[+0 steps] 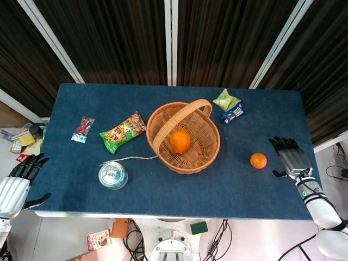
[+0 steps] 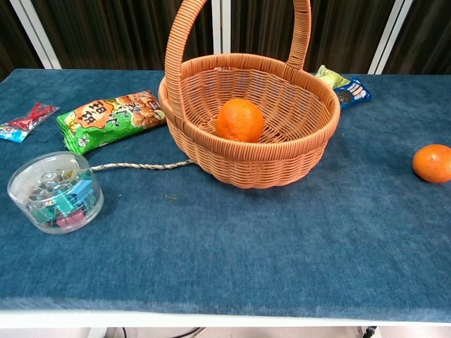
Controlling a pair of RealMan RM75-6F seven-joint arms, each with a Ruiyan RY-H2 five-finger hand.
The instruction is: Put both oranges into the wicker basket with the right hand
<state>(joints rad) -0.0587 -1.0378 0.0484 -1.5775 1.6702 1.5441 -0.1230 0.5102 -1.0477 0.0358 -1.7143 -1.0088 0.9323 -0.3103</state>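
While empty with fingers spread, right hand (image 1: 291,159) near second orange (image 1: 259,160) on surface (image 1: 163,190). One orange (image 1: 180,142) inside basket (image 1: 209,155). Left hand (image 1: 16,184) open, off surface edge.

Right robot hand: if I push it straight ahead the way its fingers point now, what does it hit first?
Probably nothing. In the head view the right robot hand points toward the table's far edge, over bare cloth. The loose orange lies to its left, off that line. Height above the table is unclear.

Bright, even overhead light, soft faint shadows, sharp focus in both views
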